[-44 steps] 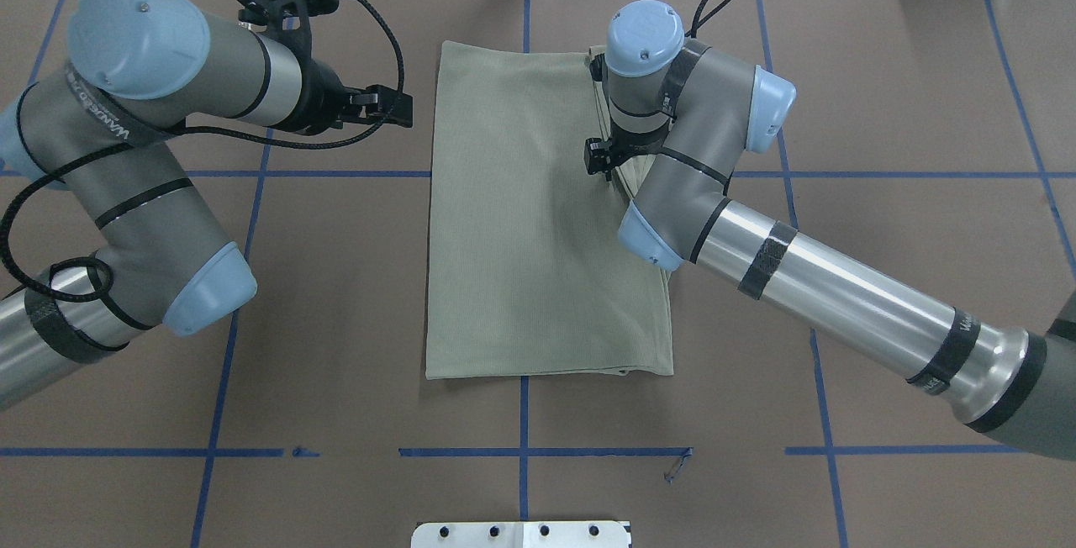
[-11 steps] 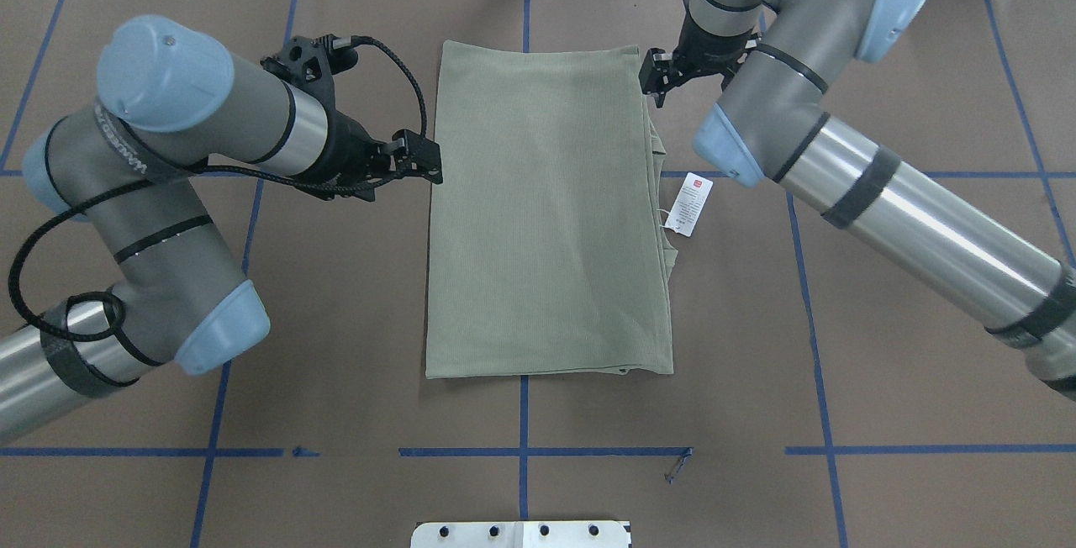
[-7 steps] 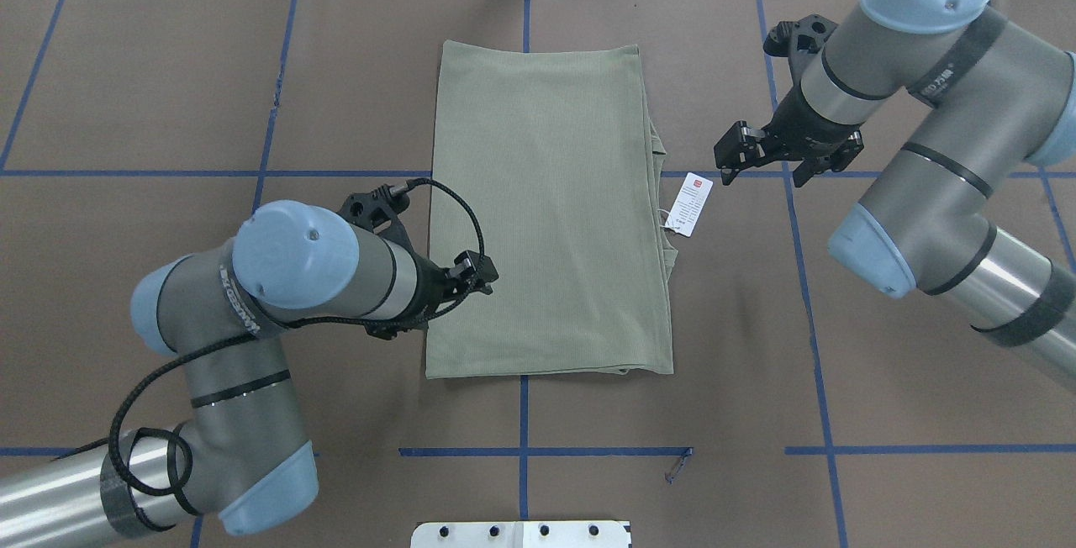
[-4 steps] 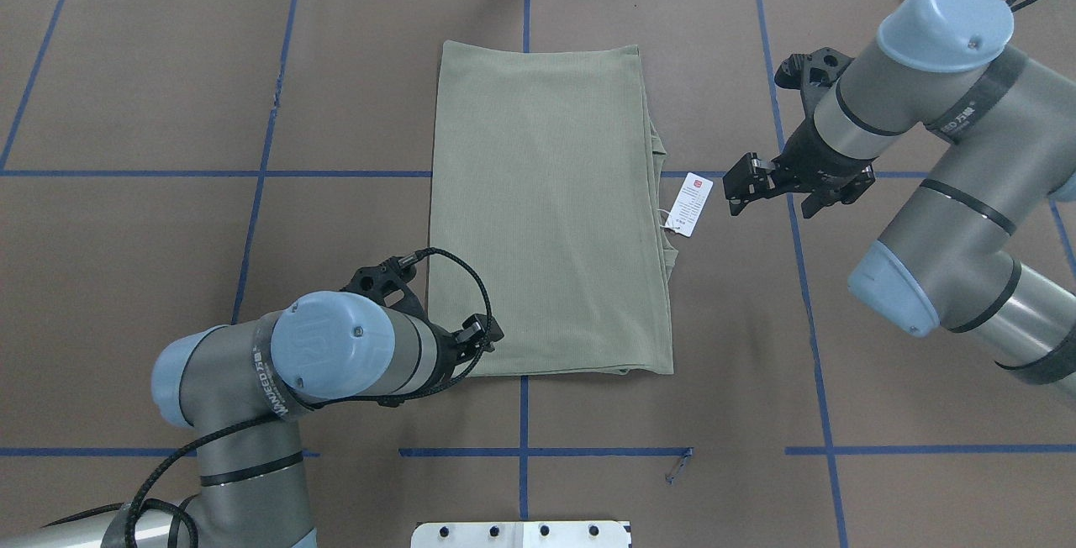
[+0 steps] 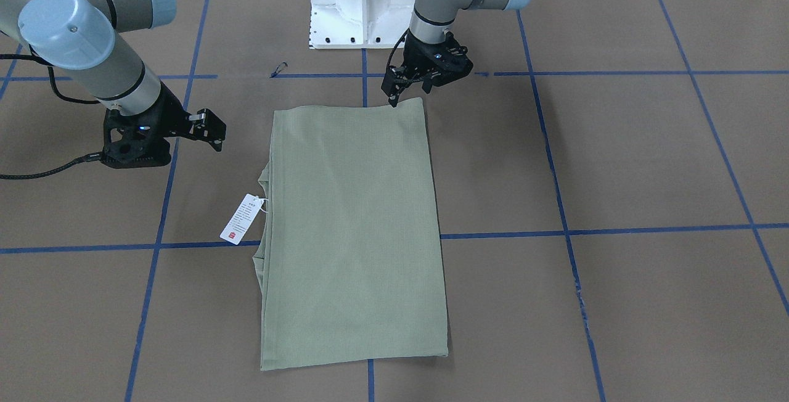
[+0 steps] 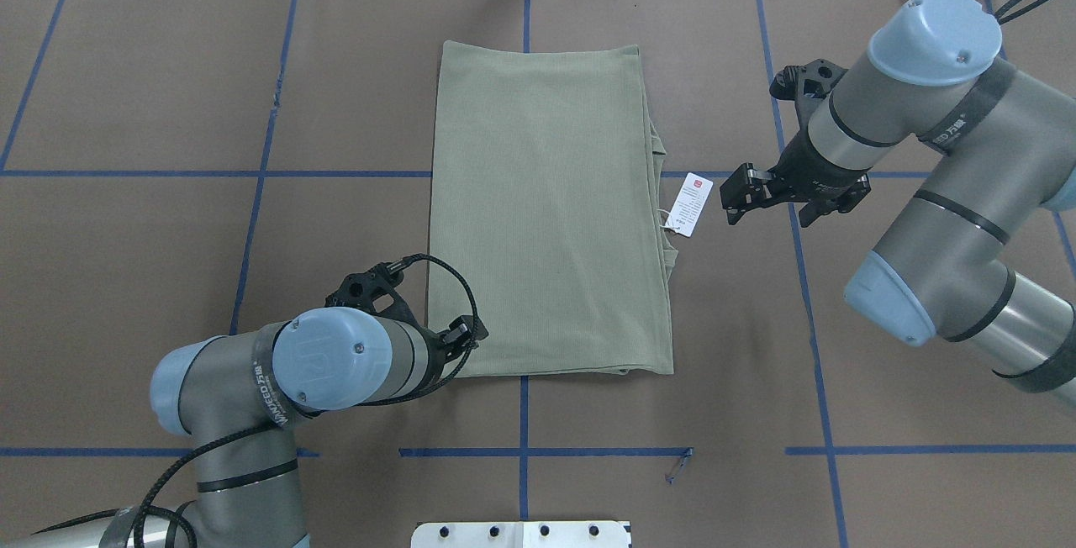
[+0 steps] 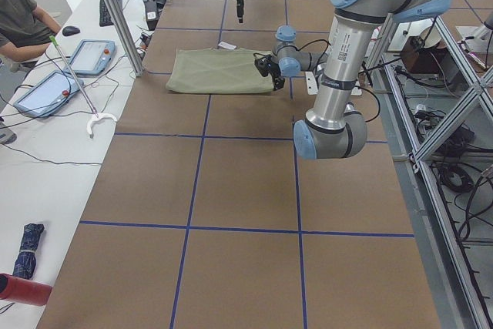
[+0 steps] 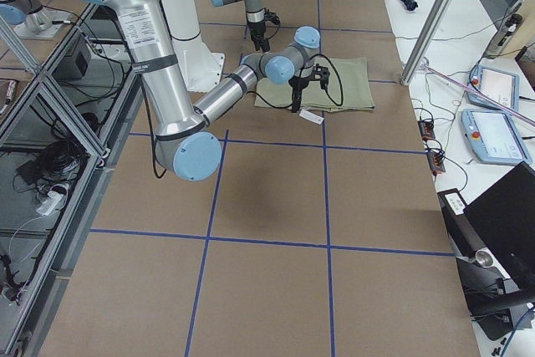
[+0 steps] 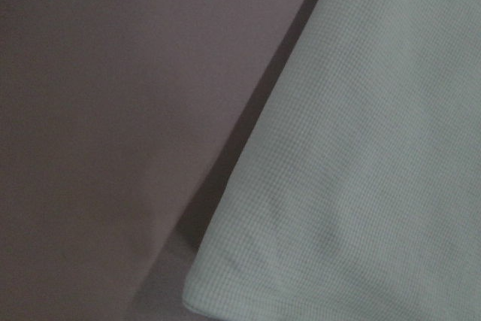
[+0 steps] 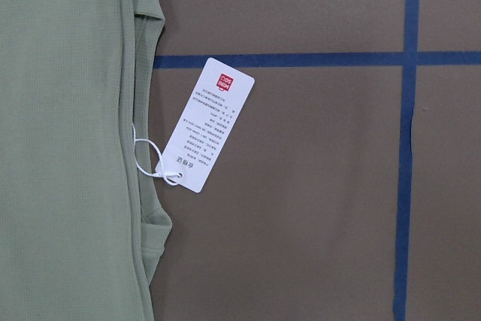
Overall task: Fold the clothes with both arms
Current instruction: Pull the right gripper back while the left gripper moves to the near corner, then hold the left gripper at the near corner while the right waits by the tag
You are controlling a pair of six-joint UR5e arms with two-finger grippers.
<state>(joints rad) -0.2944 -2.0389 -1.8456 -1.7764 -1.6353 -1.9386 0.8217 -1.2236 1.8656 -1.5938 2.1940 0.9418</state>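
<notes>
On the overhead view's left, the left arm (image 6: 336,359) bends over the near left corner of the shirt (image 6: 546,212). The left gripper (image 6: 462,336) juts out past its wrist there. The front-facing view shows its fingers (image 5: 392,97) tipped down, at or just above that corner, but I cannot tell whether they are parted or pinched. The left wrist camera shows only the knit corner and its shadow on the worktop (image 6: 841,346).

There is one shirt, folded into a long rectangle, lying flat at the middle of the brown, blue-taped worktop. Stacked cloth edges show along its right side. One white hang tag (image 6: 692,203) lies on the worktop just beside that edge. The right wrist camera best shows its looped white string, red mark and lines of print.

Further right, the right gripper (image 6: 733,197) hovers near the tag with its fingers spread and nothing between them. The right arm (image 6: 916,111) angles in behind it.

That makes two arms. The exterior left view alone shows a person (image 7: 23,17) seated at a white side table with two tablets (image 7: 91,55).
</notes>
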